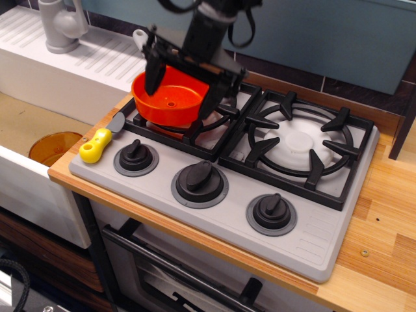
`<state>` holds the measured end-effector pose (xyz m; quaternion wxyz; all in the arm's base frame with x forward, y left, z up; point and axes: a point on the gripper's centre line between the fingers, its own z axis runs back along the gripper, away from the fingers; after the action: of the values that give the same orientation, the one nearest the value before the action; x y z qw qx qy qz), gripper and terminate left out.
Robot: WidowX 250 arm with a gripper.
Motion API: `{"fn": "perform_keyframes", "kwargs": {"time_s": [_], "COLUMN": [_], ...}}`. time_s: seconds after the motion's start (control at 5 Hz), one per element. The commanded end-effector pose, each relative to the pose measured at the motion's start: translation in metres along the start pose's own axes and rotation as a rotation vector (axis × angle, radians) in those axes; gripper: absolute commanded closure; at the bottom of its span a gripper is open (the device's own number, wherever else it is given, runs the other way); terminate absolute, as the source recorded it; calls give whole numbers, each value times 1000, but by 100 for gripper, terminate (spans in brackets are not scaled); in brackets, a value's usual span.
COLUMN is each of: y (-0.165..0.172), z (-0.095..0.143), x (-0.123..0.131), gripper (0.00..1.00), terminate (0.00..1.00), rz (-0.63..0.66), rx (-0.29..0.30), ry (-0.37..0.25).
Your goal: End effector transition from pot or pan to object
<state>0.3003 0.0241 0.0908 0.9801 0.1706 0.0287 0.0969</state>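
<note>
The orange saucepan (170, 99) sits on the stove's left burner grate (195, 127). Only the tip of its grey handle (138, 36) shows behind the arm. My black gripper (180, 97) hangs just over the pan and is open. Its left finger (152, 75) is at the pan's left rim, its right finger (212, 103) at the right rim, and I see no squeeze on the pan. The toy utensil, with a yellow handle (95, 145) and a grey blade (116, 122), lies on the stove's front left corner, to the front left of the gripper.
Three black knobs (199, 181) line the stove front. The right burner (300, 144) is bare. An amber bowl (54, 146) lies in the sink on the left, below a grey faucet (62, 23). Wooden counter (383, 227) lies to the right.
</note>
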Motion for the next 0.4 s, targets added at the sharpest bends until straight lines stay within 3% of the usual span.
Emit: {"fn": "perform_keyframes", "kwargs": {"time_s": [0.0,0.2], "y": [36,60], "z": [22,5], "x": [-10,-14], "gripper": [0,0], "terminate": [0,0], "rz": [-7,-77], "rx": [27,27], "ry": [-95,-102]}}
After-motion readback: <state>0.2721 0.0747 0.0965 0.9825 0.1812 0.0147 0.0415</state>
